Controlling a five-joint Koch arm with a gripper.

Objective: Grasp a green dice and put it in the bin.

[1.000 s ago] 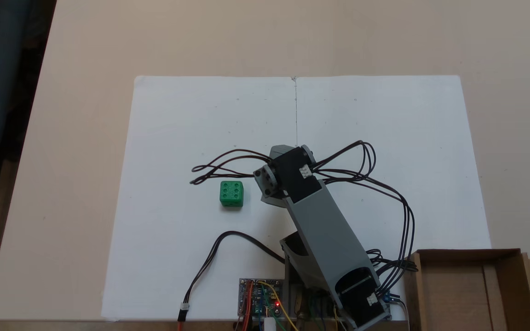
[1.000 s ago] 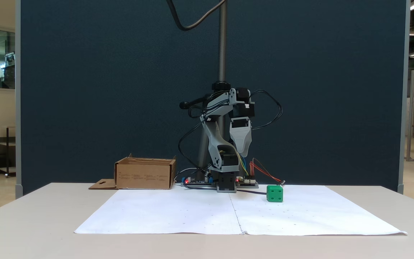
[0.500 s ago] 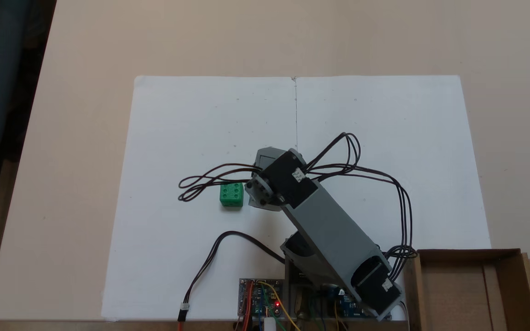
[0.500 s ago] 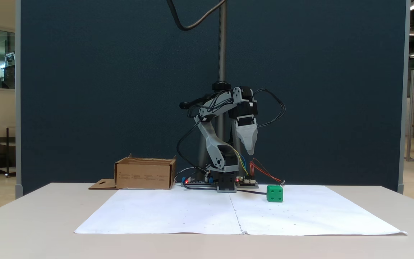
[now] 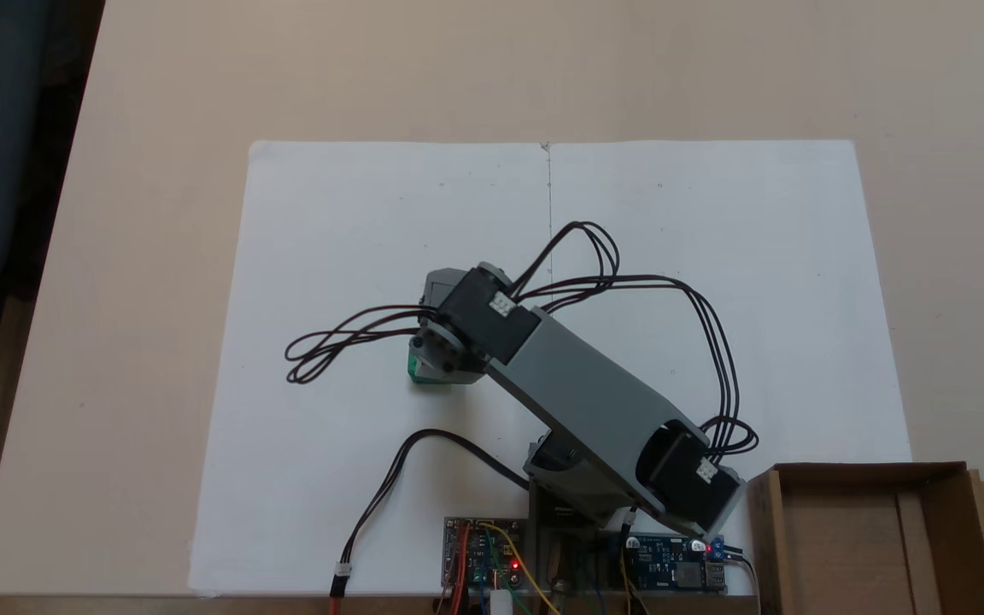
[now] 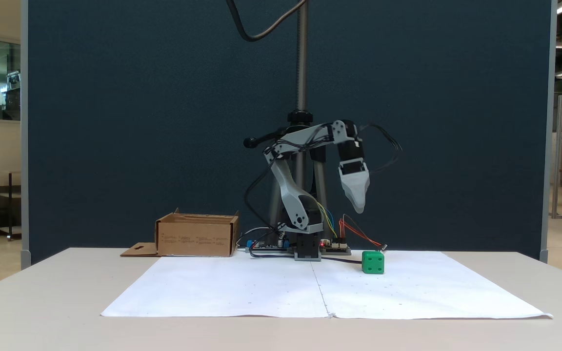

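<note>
Lowering onto the dice (image 6: 373, 262) should go slowly, since the claw (image 6: 358, 207) (I cannot tell whether its jaws are parted) hangs above the dice and a little toward the bin (image 6: 197, 236), needing centring first.

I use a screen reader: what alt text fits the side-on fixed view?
A small grey arm's gripper hangs above a green dice resting on white paper. A cardboard bin sits to the left on the table.
</note>
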